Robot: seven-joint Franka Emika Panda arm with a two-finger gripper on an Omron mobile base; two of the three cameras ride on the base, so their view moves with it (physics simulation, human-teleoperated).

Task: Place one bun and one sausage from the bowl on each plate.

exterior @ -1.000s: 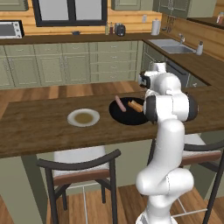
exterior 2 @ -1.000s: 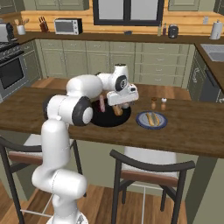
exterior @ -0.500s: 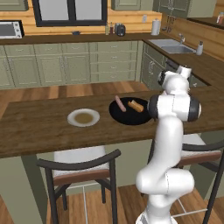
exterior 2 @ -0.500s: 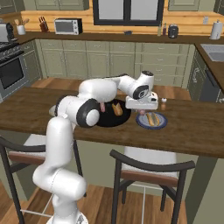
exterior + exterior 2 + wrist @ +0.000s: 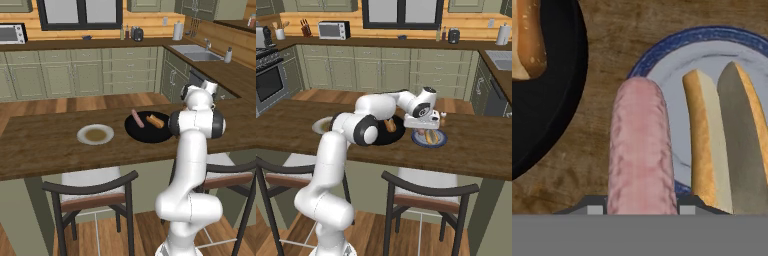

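Counting two plates: one greyish-blue plate [image 5: 662, 55], glazed, round, bearing one split bun [image 5: 722, 135], tan crust, pale crumb; one white plate [image 5: 95, 134] with tan-brown centre, well apart on the wooden counter [image 5: 40, 145]; one black bowl [image 5: 150, 131], wide, shallow, holding one pink sausage [image 5: 136, 118] and one bun [image 5: 155, 120]; gripper [image 5: 641, 207] closed tight upon a second sausage [image 5: 641, 150], smooth, cylindrical, hanging over the blue plate's left rim, beside the bun.

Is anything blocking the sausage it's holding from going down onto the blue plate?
Nothing visible. The sausage hangs over the left rim of the blue plate, beside the bun already lying there.
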